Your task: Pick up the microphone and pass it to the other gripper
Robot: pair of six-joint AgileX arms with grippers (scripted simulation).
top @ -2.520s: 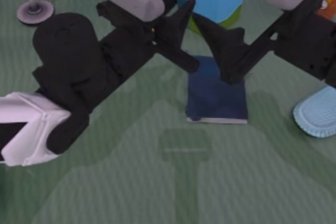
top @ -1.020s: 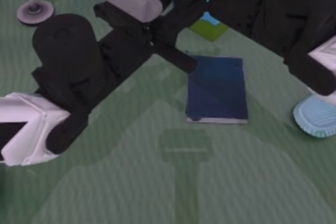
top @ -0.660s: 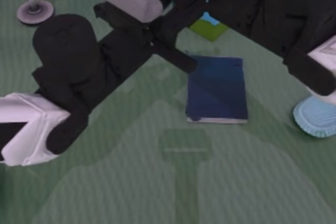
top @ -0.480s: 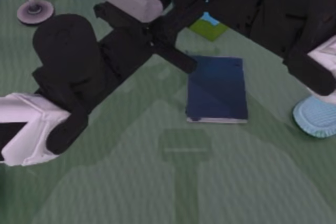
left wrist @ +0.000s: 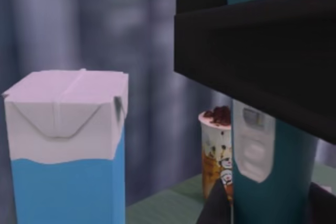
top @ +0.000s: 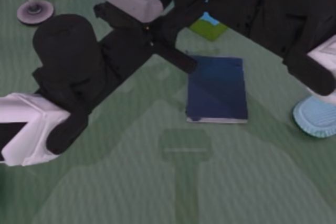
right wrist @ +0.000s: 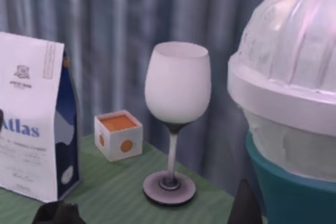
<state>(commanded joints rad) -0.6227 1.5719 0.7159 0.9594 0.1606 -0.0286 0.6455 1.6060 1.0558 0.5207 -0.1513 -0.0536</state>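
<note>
The microphone shows its teal handle and white switch patch in the left wrist view. My left gripper is shut on that handle, one finger on each side. From above, the left gripper reaches toward the far centre, and the microphone is hidden under the right arm. A black bar of the right arm crosses the handle higher up. In the right wrist view the white head and teal handle loom beside one finger of my right gripper, which stands wide open.
A dark blue book lies at the table's centre. A wine glass stands far left, with an Atlas bag and small orange box nearby. A blue-white carton, dessert cup and pale blue round item are also there.
Since 2.5 s ago the right arm has swung in over the far centre, covering the blue object there. Over the last second nothing has visibly moved.
</note>
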